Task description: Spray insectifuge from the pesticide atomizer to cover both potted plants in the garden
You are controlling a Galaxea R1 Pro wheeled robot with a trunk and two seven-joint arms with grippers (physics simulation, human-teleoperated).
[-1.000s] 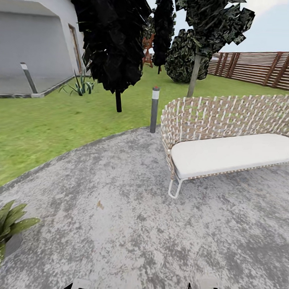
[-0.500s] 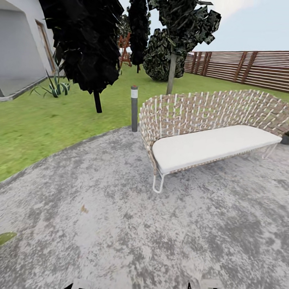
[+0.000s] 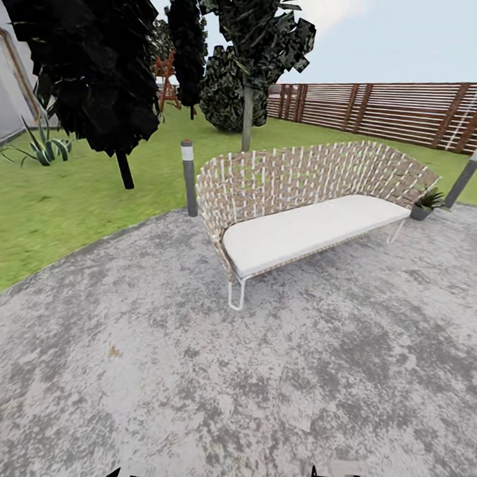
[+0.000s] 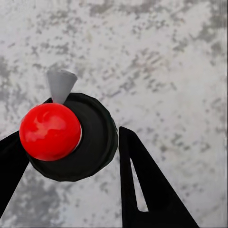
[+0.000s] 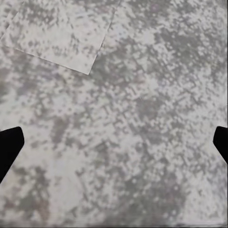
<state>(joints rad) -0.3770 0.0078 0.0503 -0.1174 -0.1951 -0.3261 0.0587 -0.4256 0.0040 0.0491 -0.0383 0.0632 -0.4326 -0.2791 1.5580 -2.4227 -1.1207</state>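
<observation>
Left claw (image 4: 71, 156) grips pesticide atomizer (image 4: 71, 137); open paving (image 3: 295, 380) ahead.

Bright, even daylight throughout, with a pale glow in the sky (image 3: 339, 10) above the trees. No sharp cast shadows on the paving (image 3: 330, 367) or the lawn (image 3: 52, 209); only soft shading under the woven bench (image 3: 309, 200). Tree foliage (image 3: 86, 65) rendered nearly black and blocky. Slight wide-angle bending toward the edges, the bollard lamp (image 3: 466, 178) at the right leaning. Soft, smeared texture overall. A faint sheen on the red ball (image 4: 50, 131); wrist pictures grainy and blotchy.
</observation>
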